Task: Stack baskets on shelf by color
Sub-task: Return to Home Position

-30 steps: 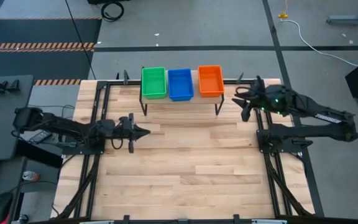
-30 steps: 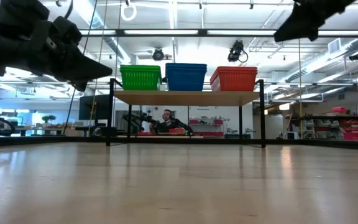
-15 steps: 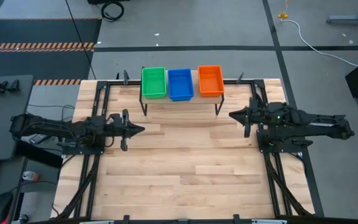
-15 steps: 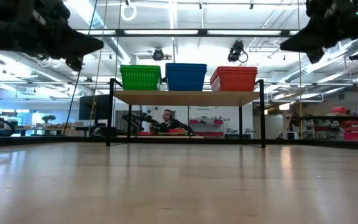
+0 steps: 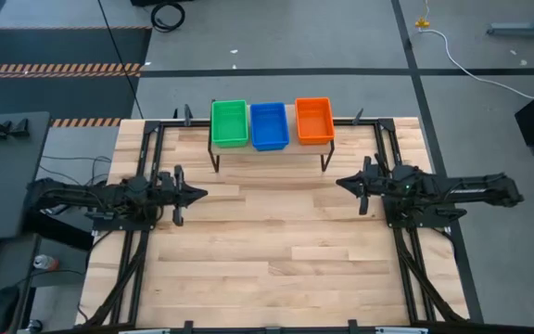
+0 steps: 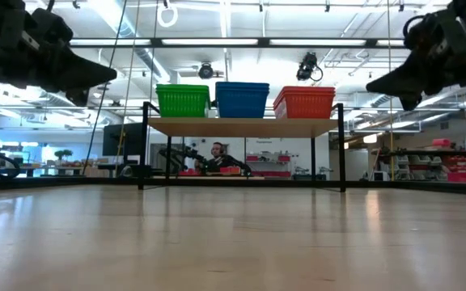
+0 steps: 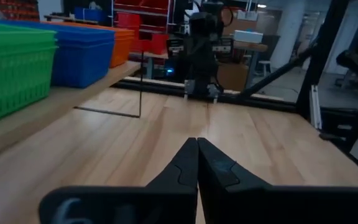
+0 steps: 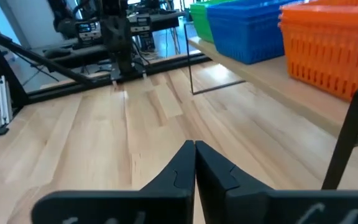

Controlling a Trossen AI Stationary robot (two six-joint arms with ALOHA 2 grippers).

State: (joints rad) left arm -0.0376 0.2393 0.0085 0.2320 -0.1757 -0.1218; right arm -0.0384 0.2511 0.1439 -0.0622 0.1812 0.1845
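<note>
While both arms hang over the table, I see the left gripper and right gripper pinched together, facing each other, well apart from the shelf. It carries green baskets, blue baskets and orange baskets side by side. A person shows beyond, under its plank.

Right claw closed; orange baskets on shelf.

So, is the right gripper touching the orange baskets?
Apart. The high view shows the right gripper over the table, well clear of the orange baskets.
</note>
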